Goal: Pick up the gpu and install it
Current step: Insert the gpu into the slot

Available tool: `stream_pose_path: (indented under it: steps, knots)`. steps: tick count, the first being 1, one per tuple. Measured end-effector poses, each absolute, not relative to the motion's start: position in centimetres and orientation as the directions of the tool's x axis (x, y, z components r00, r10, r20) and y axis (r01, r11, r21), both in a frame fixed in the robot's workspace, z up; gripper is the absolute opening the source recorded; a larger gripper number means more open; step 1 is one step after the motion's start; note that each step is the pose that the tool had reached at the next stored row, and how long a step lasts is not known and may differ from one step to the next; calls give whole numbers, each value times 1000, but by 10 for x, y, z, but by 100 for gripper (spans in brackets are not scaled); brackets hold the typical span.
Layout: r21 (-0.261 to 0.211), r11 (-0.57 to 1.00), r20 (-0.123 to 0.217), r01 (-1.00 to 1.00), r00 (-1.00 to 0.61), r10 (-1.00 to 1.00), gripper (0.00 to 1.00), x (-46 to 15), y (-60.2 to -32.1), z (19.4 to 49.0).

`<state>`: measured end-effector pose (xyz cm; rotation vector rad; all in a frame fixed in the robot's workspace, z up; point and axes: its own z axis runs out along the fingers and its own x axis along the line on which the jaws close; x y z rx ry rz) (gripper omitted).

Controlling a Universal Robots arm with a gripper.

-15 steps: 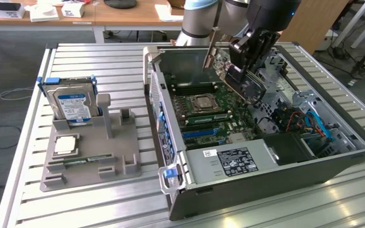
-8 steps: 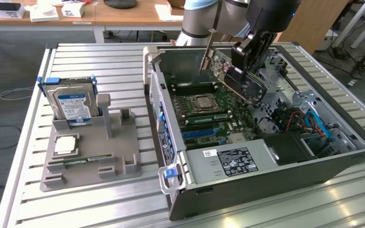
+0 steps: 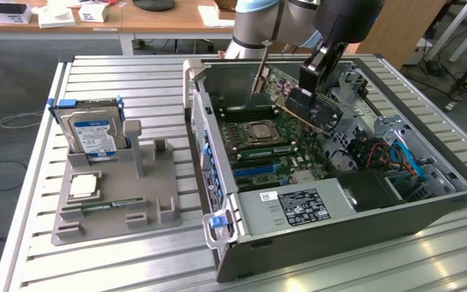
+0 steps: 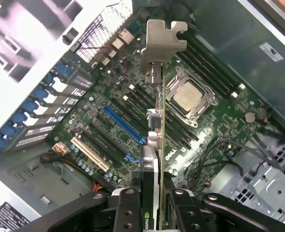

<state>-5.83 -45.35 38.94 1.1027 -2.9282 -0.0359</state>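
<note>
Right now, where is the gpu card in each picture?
Exterior view: the gpu hangs tilted over the open computer case, toward the picture's upper middle.
Wrist view: the gpu is seen edge-on, its silver bracket at the far end, above the motherboard.
Shared landmark: the square CPU socket, near the card in both.

You've got a silver slatted metal table (image 3: pixel 120 73) in front of you, glare bouncing off its slats along the near edge. Behind it stands a wooden desk (image 3: pixel 168 23) on white legs, small white boxes (image 3: pixel 93 12) on top. Grey carpet floor (image 3: pixel 6 67) all round, a pale cable (image 3: pixel 10 120) trailing at the exterior view's left, a brown wooden panel (image 3: pixel 404 33) at its right.
</note>
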Motion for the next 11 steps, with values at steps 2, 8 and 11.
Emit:
stream_pose_path:
  steps: [2,8,11]
  knots:
    - [26,726,4,-687,-726,-687,27,-58,-453,389]
    - [26,648,4,-761,-648,-762,27,-58,-453,388]
    - [26,605,4,-796,-605,-796,27,-58,-453,387]
